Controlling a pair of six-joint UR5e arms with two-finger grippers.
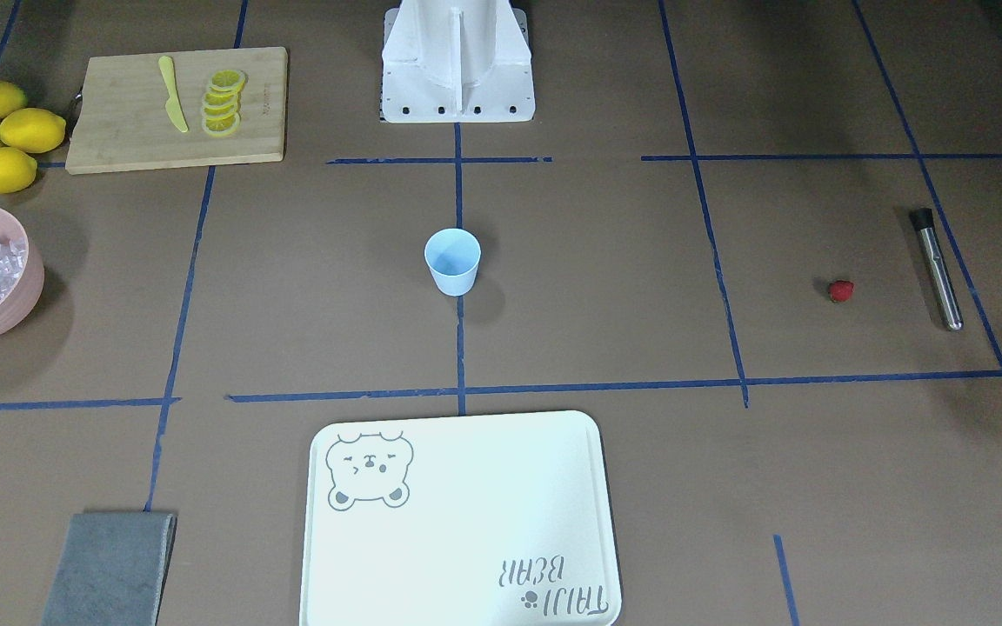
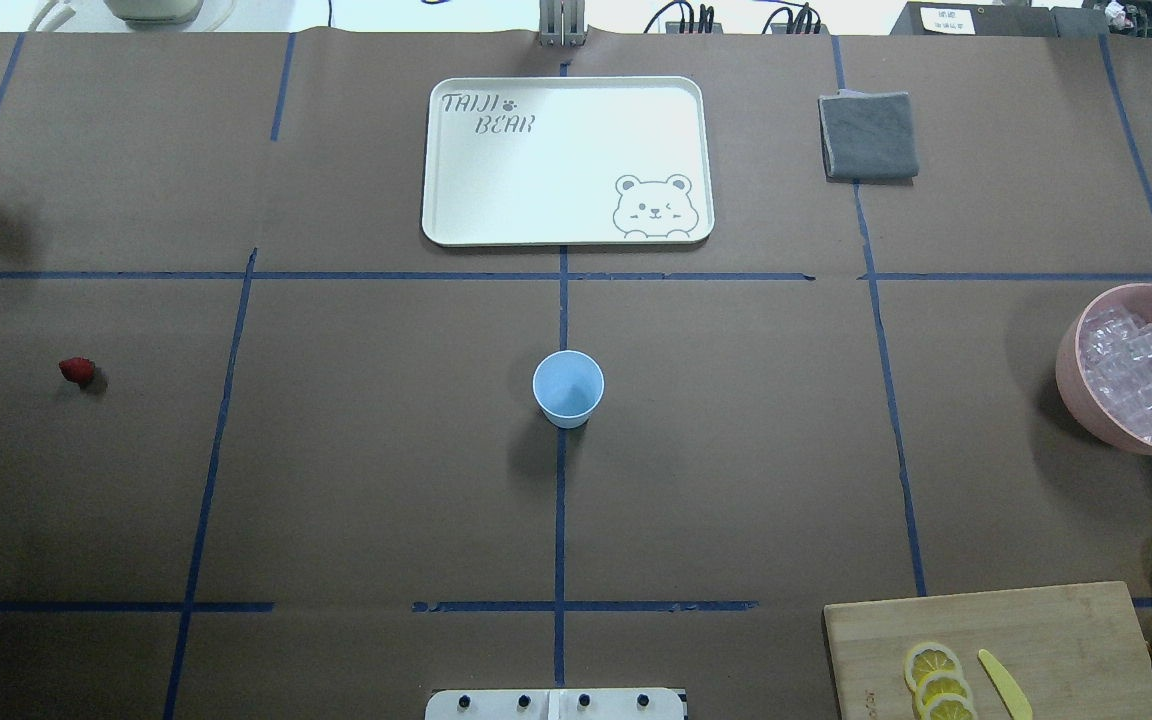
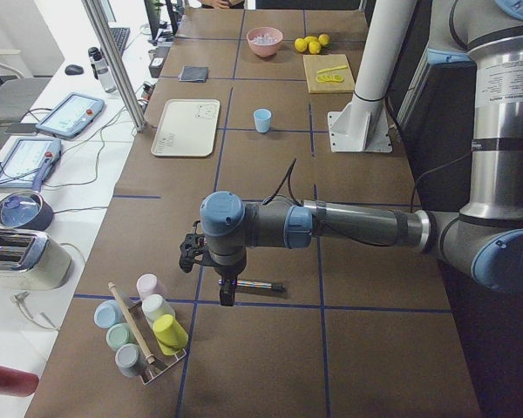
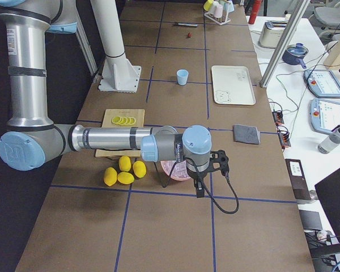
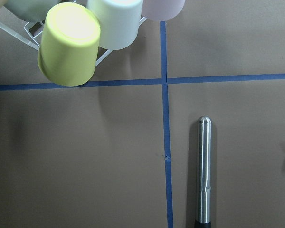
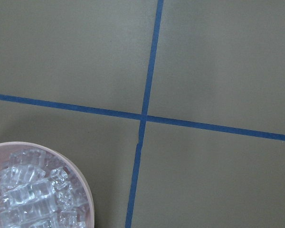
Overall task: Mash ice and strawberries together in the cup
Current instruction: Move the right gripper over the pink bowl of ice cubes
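A: Where do we stand on the task things?

B: We have the cup upright, mouth up, mid-desk on the centre tape line. The strawberry lies bare on the desk, well apart from the cup on the robot's left side, near the steel muddler. All the ice we see sits in the pink bowl at the robot's right edge.

A: Pincers?

B: The left pincer points down high above the desk, near the muddler and the cup rack. Only the side view shows it, so we cannot tell whether it is apart or together. The right pincer points down by the pink bowl, with the whole lemons close by. Same there: we cannot tell. The wrist cams show no fingers, just the muddler and rack cups on the left, and the bowl rim with ice on the right.

A: Rest of the desk?

B: A white bear tray sits beyond the cup, with a grey cloth beside it. On the bamboo board are lemon slices and a yellow knife.
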